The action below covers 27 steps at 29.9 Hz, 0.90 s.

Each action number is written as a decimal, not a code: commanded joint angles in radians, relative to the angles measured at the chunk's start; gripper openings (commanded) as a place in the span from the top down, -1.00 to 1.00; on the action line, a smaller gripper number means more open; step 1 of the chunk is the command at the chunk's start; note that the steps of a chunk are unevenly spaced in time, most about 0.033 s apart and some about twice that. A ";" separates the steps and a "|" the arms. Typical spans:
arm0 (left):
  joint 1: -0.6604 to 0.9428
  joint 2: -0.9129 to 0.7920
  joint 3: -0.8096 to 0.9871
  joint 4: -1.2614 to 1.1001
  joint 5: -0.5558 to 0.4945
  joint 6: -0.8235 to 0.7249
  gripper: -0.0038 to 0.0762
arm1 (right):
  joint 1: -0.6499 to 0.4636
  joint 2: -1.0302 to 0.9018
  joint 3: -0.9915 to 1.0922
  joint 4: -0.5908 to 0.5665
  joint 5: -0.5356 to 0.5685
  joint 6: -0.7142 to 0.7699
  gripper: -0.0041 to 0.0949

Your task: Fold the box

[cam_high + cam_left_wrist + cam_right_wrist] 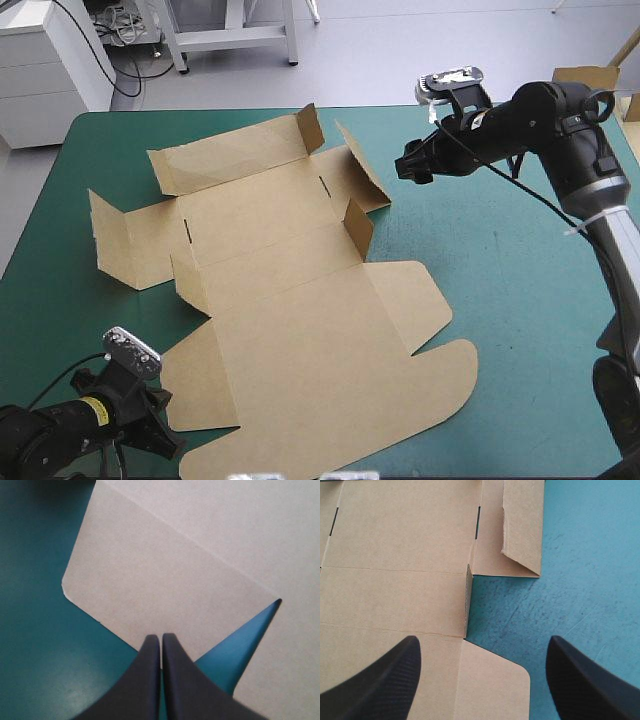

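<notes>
Teal-green cover (520, 330) spans the table, where the brown box (300, 340) lies mostly flat at its centre, with small flaps (360, 225) raised toward 12 o'clock. At 7 o'clock the left gripper (161, 639), fingers pressed together on nothing, points at a rounded flap (150, 580). At 2 o'clock the right gripper (482, 640) hangs wide open, empty.

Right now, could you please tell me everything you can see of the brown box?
The box is a cut sheet of brown board, unfolded and lying on the teal-green cover, mostly flat. Its far panel and left wing tilt up along creases, and small tabs stand upright on its right side. Two short slots mark the middle panel; the near flaps have rounded corners. The left gripper, jaws shut, points at the near-left flap's edge; the right gripper, jaws open, hovers over the right-side tabs.
</notes>
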 commanded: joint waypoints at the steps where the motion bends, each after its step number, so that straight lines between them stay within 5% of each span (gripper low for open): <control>1: -0.005 0.003 -0.024 -0.013 -0.041 -0.003 0.92 | 0.000 0.005 -0.023 0.061 -0.030 -0.006 -0.39; 8: -0.005 0.003 -0.024 -0.013 -0.032 -0.003 0.92 | 0.008 0.111 -0.023 0.171 -0.030 -0.059 -0.39; 27: -0.005 0.003 -0.024 -0.013 -0.028 -0.003 0.92 | 0.161 0.333 -0.023 0.039 -0.169 -0.070 -0.27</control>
